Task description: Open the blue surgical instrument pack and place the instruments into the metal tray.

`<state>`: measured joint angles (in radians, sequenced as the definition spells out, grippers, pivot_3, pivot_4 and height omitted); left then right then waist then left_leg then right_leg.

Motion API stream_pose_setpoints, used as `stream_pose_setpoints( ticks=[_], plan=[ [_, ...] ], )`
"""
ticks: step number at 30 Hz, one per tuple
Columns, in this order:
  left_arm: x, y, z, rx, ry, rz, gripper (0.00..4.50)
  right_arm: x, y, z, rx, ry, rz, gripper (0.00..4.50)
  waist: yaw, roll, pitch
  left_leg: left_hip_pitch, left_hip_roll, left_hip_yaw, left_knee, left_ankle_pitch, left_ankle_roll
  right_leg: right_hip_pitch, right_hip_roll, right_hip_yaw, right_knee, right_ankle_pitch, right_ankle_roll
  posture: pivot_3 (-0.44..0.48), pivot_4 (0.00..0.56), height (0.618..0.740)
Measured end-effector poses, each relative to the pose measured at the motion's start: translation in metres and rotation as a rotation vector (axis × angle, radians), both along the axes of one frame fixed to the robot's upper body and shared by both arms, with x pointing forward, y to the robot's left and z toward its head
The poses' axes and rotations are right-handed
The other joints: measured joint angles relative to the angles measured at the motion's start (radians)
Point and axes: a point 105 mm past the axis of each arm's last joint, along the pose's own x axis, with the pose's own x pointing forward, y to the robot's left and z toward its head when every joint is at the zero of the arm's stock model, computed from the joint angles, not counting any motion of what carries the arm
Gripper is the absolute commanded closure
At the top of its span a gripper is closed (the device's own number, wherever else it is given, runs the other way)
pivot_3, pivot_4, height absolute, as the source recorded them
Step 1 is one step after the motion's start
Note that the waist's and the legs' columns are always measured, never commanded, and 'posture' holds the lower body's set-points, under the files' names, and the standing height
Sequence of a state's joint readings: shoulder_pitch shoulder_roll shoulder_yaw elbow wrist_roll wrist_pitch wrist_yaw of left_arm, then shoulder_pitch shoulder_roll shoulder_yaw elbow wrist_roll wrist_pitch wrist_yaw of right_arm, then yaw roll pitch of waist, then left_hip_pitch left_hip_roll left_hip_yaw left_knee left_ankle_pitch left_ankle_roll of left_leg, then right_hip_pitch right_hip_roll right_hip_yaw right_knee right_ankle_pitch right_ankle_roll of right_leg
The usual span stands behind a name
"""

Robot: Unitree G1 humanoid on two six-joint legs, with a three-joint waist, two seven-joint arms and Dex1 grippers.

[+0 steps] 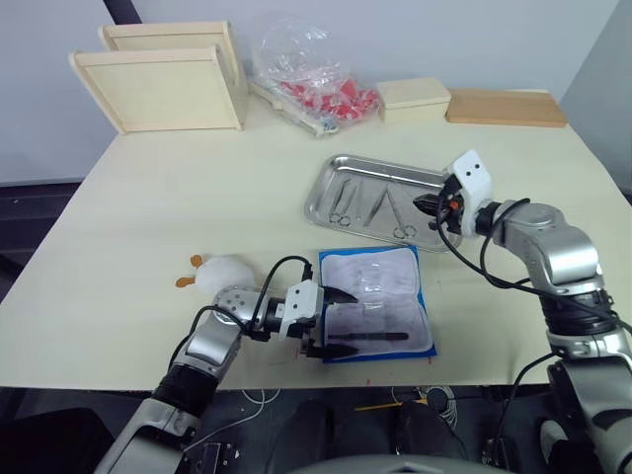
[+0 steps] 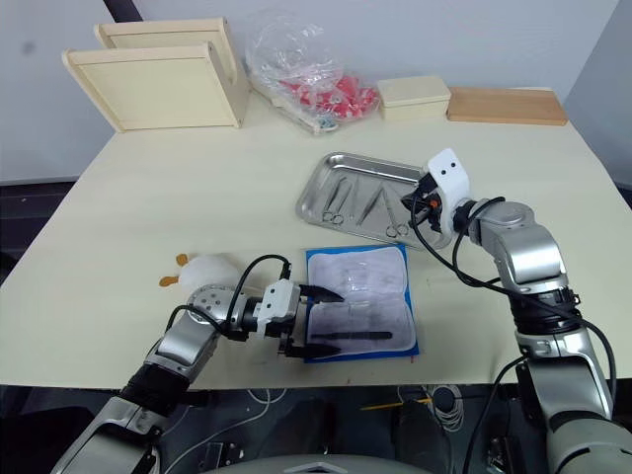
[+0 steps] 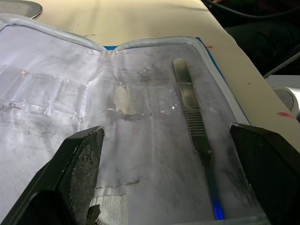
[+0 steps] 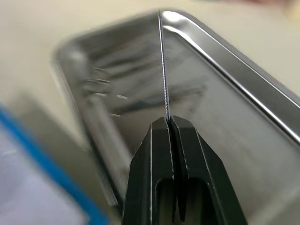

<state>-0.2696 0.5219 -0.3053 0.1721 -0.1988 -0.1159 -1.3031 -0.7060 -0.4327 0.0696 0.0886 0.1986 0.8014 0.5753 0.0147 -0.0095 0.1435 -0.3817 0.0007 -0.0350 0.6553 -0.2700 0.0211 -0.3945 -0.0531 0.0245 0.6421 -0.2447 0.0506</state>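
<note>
You are mid-transfer; your right gripper (image 4: 168, 123) is clenched on a thin instrument (image 4: 163, 70), poised over the metal tray (image 1: 326, 183), where several tools (image 1: 370, 207) already lie; lower and release it there. Your left gripper (image 3: 164, 154) stands spread over the opened blue surgical instrument pack (image 1: 380, 336); one flat-handled tool (image 3: 194, 122) remains between its fingers, just ahead; close on it next.

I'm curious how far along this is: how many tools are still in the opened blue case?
1: a flat-handled tool under a clear strap on the open blue case, between the left gripper's open jaws. Nothing else shows in its clear pockets.
</note>
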Motion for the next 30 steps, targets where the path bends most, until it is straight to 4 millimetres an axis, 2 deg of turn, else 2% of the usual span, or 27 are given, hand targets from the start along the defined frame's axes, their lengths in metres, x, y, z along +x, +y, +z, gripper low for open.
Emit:
stream_pose_setpoints(
  ticks=[8,17,22,24,26,27,28,30],
  plan=[
    [-0.001,0.000,0.000,-0.001,-0.001,0.001,0.00,0.022,-0.003,-0.015,-0.030,0.044,-0.163,4.46,-0.002,0.001,0.000,0.000,0.000,0.000,0.000,-0.001,0.001,0.000,0.000,0.000,0.000,0.000,0.001,0.000,0.150,0.740],
    [-0.003,0.000,0.000,-0.003,-0.003,0.000,0.00,0.031,0.003,-0.046,-0.031,0.161,-0.240,4.46,-0.003,0.001,-0.001,0.000,-0.001,0.001,-0.001,-0.002,0.003,0.000,-0.001,0.001,-0.001,0.000,0.001,0.000,0.150,0.740],
    [-0.003,0.000,0.000,-0.003,-0.005,0.003,0.00,0.035,0.005,-0.046,-0.023,0.165,-0.249,4.46,-0.004,0.001,-0.001,0.000,-0.001,0.001,-0.001,-0.002,0.003,0.000,-0.001,0.001,-0.001,0.000,0.001,0.000,0.150,0.740],
    [-0.003,0.000,0.000,-0.003,-0.005,0.003,0.00,0.035,0.005,-0.046,-0.021,0.165,-0.248,3.90,-0.004,0.001,-0.001,0.000,-0.001,0.000,-0.001,-0.002,0.004,0.000,-0.001,0.000,-0.001,0.000,0.001,0.000,0.150,0.740],
    [-0.003,0.000,0.000,-0.003,-0.005,0.003,0.00,0.036,0.005,-0.045,-0.020,0.163,-0.245,2.80,-0.004,0.001,-0.001,0.000,-0.002,0.000,-0.001,-0.002,0.004,0.000,-0.001,0.001,-0.001,-0.001,0.001,0.000,0.150,0.740],
    [-0.003,0.000,0.000,-0.003,-0.005,0.003,0.00,0.036,0.006,-0.045,-0.020,0.163,-0.245,2.75,-0.004,0.001,-0.001,0.000,-0.001,0.000,-0.001,-0.002,0.004,0.000,-0.001,0.000,-0.001,-0.001,0.001,0.000,0.150,0.740],
    [-0.003,0.000,0.000,-0.003,-0.005,0.003,0.00,0.036,0.006,-0.045,-0.019,0.163,-0.244,2.17,-0.004,0.001,-0.001,0.000,-0.002,0.000,-0.001,-0.002,0.004,0.000,-0.001,0.000,-0.001,-0.001,0.001,0.000,0.150,0.740],
    [-0.004,0.000,0.000,-0.003,-0.006,0.003,0.00,0.036,0.005,-0.043,-0.016,0.151,-0.232,1.67,-0.004,0.001,-0.001,0.000,-0.002,0.001,-0.001,-0.002,0.004,0.000,-0.001,0.001,-0.001,-0.001,0.001,0.000,0.150,0.740]
  ],
)
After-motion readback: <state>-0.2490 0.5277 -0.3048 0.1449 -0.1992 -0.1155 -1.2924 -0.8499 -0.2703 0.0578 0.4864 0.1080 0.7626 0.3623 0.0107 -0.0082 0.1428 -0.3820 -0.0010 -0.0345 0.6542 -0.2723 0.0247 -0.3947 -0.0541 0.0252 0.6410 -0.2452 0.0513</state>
